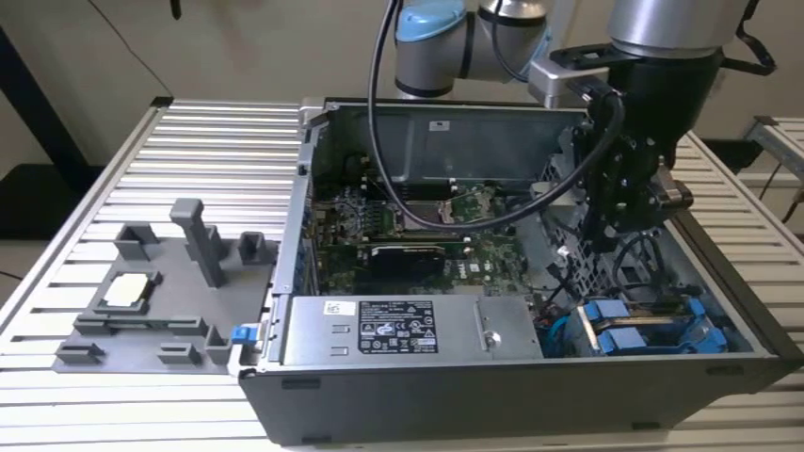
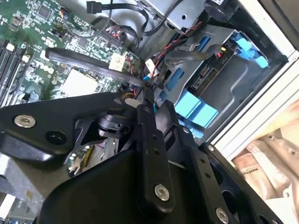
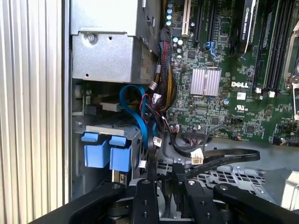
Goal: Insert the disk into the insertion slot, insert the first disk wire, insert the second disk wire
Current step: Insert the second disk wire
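Figure: my remote station, apparently a robotics lab or assembly test cell. I see a ribbed aluminium-profile worktop [image 1: 214,141] carrying an open desktop computer case [image 1: 503,395] with its motherboard [image 3: 219,116] bared, a grey parts jig [image 1: 169,268] beside it, and an industrial arm [image 1: 434,42] above.
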Tool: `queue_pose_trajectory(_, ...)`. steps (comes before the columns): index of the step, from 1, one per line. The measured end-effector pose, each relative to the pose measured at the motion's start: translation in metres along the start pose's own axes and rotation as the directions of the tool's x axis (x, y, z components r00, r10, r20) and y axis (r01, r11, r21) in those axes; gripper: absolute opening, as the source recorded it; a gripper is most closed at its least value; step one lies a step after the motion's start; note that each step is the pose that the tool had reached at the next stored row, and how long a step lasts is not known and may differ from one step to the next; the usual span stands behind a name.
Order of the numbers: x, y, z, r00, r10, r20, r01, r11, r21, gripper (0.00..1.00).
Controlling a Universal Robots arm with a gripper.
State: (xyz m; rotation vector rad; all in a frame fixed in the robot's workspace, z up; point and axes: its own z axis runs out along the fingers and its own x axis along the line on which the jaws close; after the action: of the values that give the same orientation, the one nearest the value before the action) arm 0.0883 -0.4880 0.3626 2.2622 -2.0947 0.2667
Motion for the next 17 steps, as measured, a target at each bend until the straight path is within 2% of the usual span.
queue_pose_trajectory(3, -0.0001, 0.0001, 0.0003, 1.0000, -0.006, 0.0003, 0.006, 1.0000, 0.0026, 0.28)
queue_pose_trajectory(8, -0.0002, 0.0001, 0.0006, 0.9998, -0.020, 0.0004, 0.020, 0.9996, 0.0183, 0.28)
queue_pose_trajectory(11, -0.0002, 0.0000, 0.0007, 0.9998, -0.021, 0.0010, 0.021, 0.9996, 0.0205, 0.28)
queue_pose_trajectory(13, -0.0002, 0.0001, 0.0009, 0.9998, -0.020, 0.0066, 0.020, 0.9995, 0.0244, 0.26)
queue_pose_trajectory(15, -0.0003, 0.0000, 0.0011, 0.9998, -0.020, 0.0083, 0.019, 0.9995, 0.0254, 0.26)
queue_pose_trajectory(16, -0.0003, 0.0001, 0.0011, 0.9998, -0.020, 0.0087, 0.019, 0.9995, 0.0256, 0.18)
queue_pose_trajectory(17, -0.0002, 0.0001, 0.0010, 0.9998, -0.020, 0.0087, 0.019, 0.9995, 0.0256, 0.18)
